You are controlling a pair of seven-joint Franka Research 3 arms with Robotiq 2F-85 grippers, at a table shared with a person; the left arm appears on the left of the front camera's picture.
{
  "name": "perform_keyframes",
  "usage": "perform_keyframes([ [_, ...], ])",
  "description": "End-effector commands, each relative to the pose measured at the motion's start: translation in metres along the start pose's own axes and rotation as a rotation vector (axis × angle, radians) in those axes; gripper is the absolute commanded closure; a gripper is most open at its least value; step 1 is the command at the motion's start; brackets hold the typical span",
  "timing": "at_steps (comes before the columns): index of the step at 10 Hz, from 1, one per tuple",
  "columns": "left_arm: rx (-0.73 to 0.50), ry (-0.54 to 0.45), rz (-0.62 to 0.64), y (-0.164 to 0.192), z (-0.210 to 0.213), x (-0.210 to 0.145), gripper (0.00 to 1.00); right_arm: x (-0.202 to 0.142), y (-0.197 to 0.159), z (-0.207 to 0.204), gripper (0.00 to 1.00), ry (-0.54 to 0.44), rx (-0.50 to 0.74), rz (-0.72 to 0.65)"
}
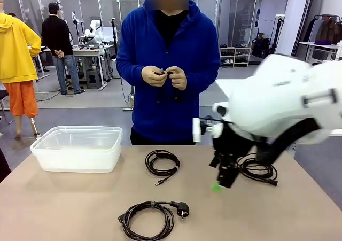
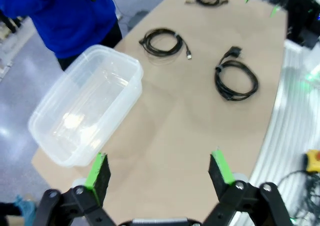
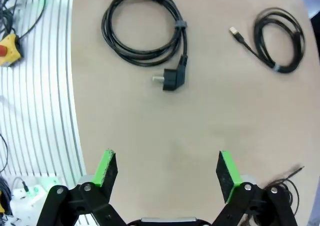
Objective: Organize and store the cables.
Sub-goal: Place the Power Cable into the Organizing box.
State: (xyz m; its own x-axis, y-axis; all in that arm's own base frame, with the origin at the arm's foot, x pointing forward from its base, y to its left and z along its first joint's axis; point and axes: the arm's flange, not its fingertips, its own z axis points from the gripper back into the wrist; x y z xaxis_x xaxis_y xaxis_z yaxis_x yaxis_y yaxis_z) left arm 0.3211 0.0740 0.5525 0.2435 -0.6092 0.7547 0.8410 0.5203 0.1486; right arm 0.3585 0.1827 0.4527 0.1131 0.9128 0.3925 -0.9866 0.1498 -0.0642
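Three cable coils (image 1: pixel 162 162) loose on the table (image 1: pixel 64 209), clear tub (image 1: pixel 77 131) empty at the left; with left gripper (image 2: pixel 159 168) and right gripper (image 3: pixel 167 168) both spread wide and empty, lower the right over the thin coil (image 1: pixel 257 169) just beside it, pinching several strands together before lifting.

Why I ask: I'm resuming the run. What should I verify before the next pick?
1. Right gripper open: ok.
2. Left gripper open: ok.
3. Bin empty: ok.
4. Power cable coiled and tied: ok.
5. Right gripper centred over a cable: not ok, bare table below it.
6. Person's hands off the table: ok, raised at the chest.
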Motion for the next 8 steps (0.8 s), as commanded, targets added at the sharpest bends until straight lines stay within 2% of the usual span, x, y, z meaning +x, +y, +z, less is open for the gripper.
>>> perform_keyframes([
  [1,0.0,0.047,-0.099,-0.013,-0.022,0.033,0.0,-0.046,0.016,0.027,0.0,-0.126,-0.025,-0.013],
  [2,-0.009,0.109,-0.12,-0.016,-0.042,0.049,0.0,-0.072,0.02,0.038,0.0,-0.165,-0.049,-0.044],
  [4,-0.064,0.157,-0.196,-0.03,-0.082,0.085,0.0,-0.127,0.032,0.051,0.0,-0.235,-0.098,-0.111],
  [5,-0.041,0.235,-0.23,-0.039,-0.105,0.102,0.0,-0.154,0.039,0.056,0.0,-0.279,-0.117,-0.142],
  [6,-0.083,0.28,-0.292,-0.053,-0.126,0.122,0.0,-0.181,0.048,0.058,0.0,-0.324,-0.125,-0.173],
  [8,-0.075,0.389,-0.368,-0.079,-0.177,0.149,0.0,-0.232,0.056,0.052,0.0,-0.403,-0.124,-0.2],
])
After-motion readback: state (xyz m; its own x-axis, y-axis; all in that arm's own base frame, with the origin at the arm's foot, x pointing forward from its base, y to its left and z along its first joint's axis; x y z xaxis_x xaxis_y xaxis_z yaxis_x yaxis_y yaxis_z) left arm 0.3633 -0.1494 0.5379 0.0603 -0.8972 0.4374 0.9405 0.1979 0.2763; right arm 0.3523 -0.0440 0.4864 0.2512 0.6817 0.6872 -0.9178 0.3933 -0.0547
